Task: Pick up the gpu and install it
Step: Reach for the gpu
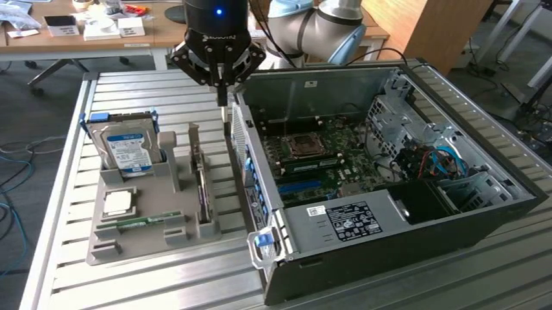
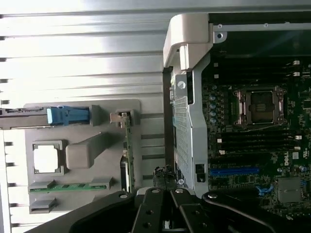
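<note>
We look down at an angle on a slatted metal table [image 1: 147, 90]. Farthest from the jaws, toward the exterior view's left, a grey holder [image 1: 147, 247] lies on it. A silver hard drive [image 1: 128, 147] with a blue-and-white label stands upright at the holder's far end. A square processor chip [image 1: 118, 203] and a narrow green memory stick [image 1: 138, 221] lie flat nearer the camera.

Closer to the jaws, along the holder's edge nearest them, the gpu [image 1: 200, 177] stands on its long edge in a slot. It sits below the jaws and just to their side, apart from them and outside the computer.

The gripper [image 1: 222, 98] points straight down over the narrow strip of table between the holder and the computer case [image 1: 388, 258]. Its jaws are pressed together with nothing between them. In the wrist view the gripper [image 2: 164, 178] hangs over that gap. The gpu [image 2: 128, 145] shows edge-on as a thin green line on one side, and the case's rear panel [image 2: 187, 111] is on the other.

Beyond the jaws, toward the exterior view's right, the case lies open. Its green motherboard [image 1: 319, 155] faces up, with a metal-framed processor socket [image 1: 304, 145] and blue cables [image 1: 444, 161] farther off.
</note>
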Tool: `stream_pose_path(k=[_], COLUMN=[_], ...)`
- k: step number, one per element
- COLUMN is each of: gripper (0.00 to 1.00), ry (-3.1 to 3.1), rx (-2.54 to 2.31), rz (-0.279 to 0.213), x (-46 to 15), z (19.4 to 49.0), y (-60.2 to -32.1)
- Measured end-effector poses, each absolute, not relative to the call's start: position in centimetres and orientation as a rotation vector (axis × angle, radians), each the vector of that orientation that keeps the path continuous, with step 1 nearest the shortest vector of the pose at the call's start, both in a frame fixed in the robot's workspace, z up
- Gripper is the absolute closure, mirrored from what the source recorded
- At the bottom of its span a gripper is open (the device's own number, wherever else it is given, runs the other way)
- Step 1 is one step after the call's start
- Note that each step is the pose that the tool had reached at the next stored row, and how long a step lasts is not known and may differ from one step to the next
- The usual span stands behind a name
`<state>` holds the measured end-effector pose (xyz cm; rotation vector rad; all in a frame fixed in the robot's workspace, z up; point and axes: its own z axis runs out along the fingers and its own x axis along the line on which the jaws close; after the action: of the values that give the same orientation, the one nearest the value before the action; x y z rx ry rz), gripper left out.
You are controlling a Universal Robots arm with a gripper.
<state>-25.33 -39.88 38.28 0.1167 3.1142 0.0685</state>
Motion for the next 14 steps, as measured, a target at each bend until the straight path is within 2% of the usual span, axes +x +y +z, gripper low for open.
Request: stream_pose_path(k=[14], gripper=[0.89], ry=[3.114], rx=[0.117], rz=[0.068], x=[-28.1], z=[38.2], y=[-39.9])
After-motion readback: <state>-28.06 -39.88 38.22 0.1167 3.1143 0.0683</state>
